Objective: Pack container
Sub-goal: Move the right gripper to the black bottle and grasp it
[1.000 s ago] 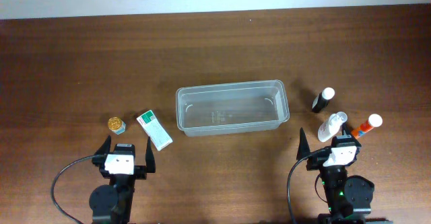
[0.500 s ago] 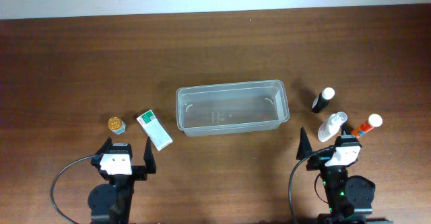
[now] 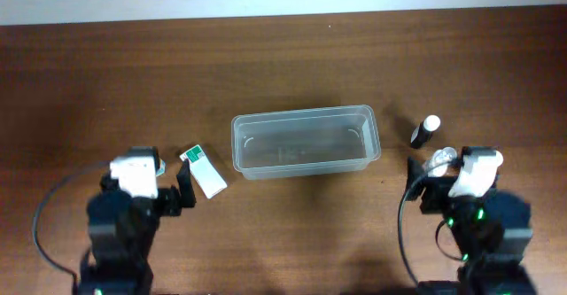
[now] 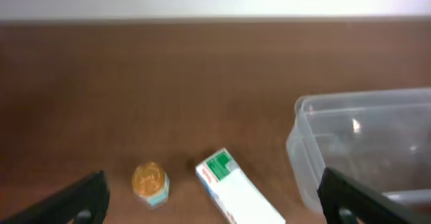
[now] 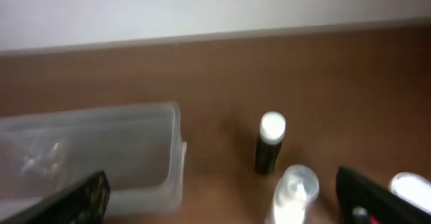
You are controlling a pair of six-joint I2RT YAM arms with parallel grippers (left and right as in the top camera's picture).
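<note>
Sitting empty on the counter [image 3: 283,56], the container [image 3: 306,113] lies between the two arms.
Both the left claw [image 4: 213,190] and right claw [image 5: 219,187] gape wide, gripping nothing. Left of the container lie a green-and-white box [image 3: 204,172] and what looks like a small gold-topped jar [image 4: 149,182]; right of it stands a black bottle [image 3: 425,131] with a white cap.

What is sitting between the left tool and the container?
A green-and-white box lies between the left tool and the near-left corner of the container, touching neither. Nothing else visible stands in the way.
</note>
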